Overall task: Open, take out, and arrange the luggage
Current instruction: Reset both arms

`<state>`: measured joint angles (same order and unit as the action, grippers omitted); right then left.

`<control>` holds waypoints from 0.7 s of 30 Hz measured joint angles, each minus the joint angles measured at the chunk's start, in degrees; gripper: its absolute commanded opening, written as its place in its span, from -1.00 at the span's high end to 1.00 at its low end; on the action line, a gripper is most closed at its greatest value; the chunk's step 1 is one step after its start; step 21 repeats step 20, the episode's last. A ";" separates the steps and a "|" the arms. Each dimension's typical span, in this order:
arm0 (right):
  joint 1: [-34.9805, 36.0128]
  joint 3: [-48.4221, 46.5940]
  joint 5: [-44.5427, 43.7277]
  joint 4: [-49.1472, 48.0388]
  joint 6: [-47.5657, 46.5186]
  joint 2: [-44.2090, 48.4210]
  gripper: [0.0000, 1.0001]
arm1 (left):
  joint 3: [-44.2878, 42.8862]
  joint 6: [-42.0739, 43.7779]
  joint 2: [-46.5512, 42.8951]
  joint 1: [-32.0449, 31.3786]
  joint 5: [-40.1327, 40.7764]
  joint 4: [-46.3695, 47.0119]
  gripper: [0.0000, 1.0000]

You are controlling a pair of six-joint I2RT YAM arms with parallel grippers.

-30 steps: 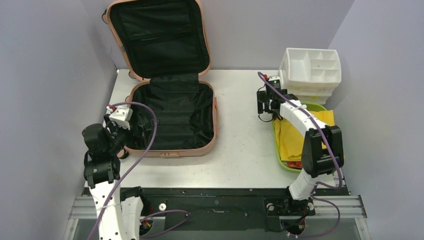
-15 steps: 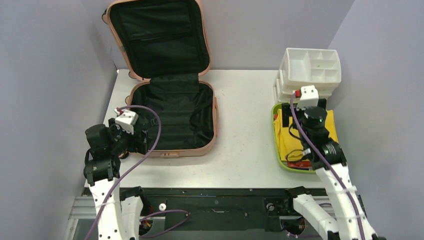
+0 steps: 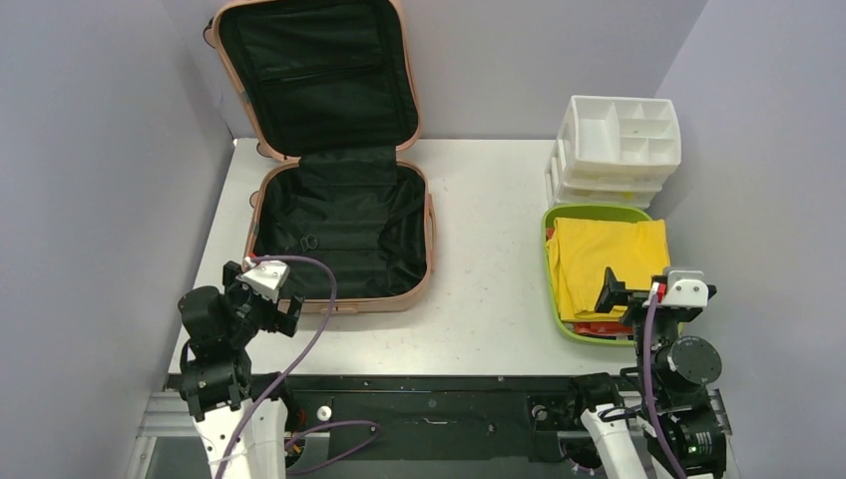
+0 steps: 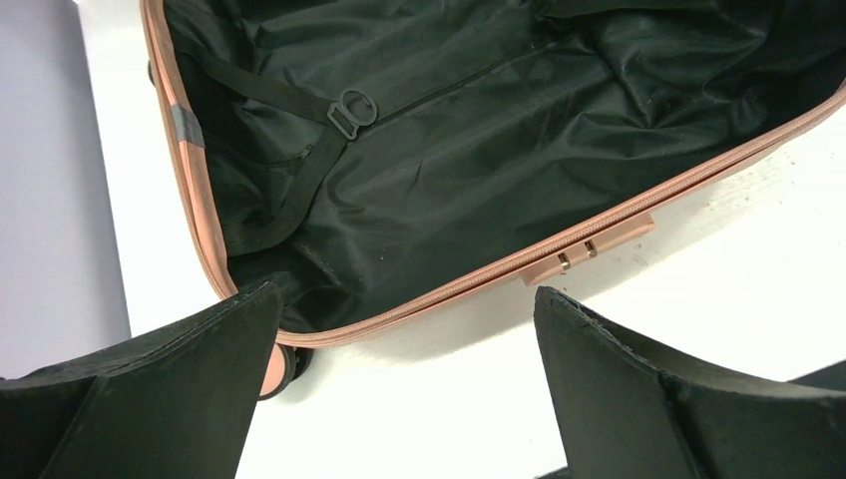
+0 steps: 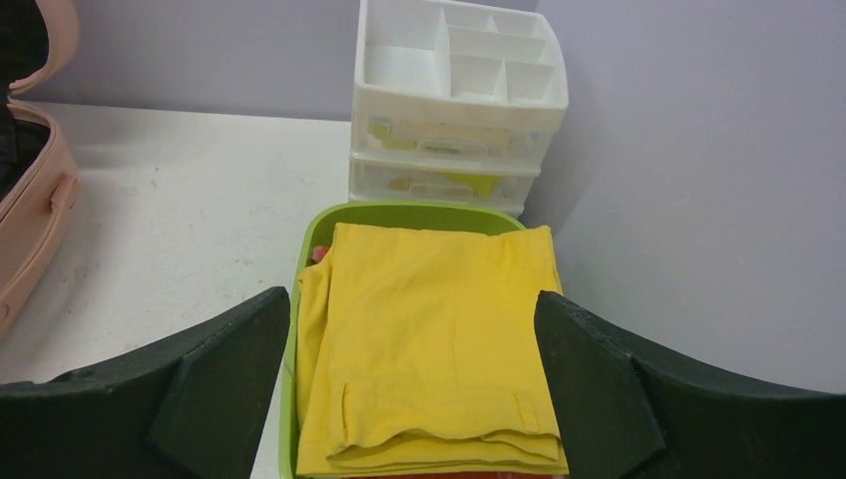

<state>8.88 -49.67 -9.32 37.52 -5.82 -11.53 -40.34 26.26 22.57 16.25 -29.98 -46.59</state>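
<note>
Luggage (image 3: 339, 235), left half of table (image 3: 489, 249), lid raised, shell lying open and empty; both my grippers spread wide, holding nothing.
Overhead: my left gripper (image 3: 267, 299) sits just off its near-left corner, the nearer arm; long axis runs left to right; my right gripper (image 3: 631, 294) hangs well apart over the green tray (image 3: 550, 299). Left wrist: black lining (image 4: 499, 130), strap buckle (image 4: 351, 108), latch (image 4: 579, 254) ahead, nothing barring. Right wrist: folded yellow cloth (image 5: 439, 329) in tray, white organizer (image 5: 454, 90) behind.
</note>
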 measured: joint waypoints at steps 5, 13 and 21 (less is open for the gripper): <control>-4.11 0.15 4.98 3.63 1.42 4.37 -0.74 | 1.16 0.42 -5.42 0.00 -0.44 0.04 -0.93; -7.43 3.13 11.32 6.84 1.53 8.52 -0.69 | 1.64 0.39 -8.57 1.25 -0.98 0.09 -0.93; -8.17 3.76 11.74 7.13 1.60 9.16 -0.66 | 2.36 0.20 -12.48 4.15 -2.64 0.11 -0.93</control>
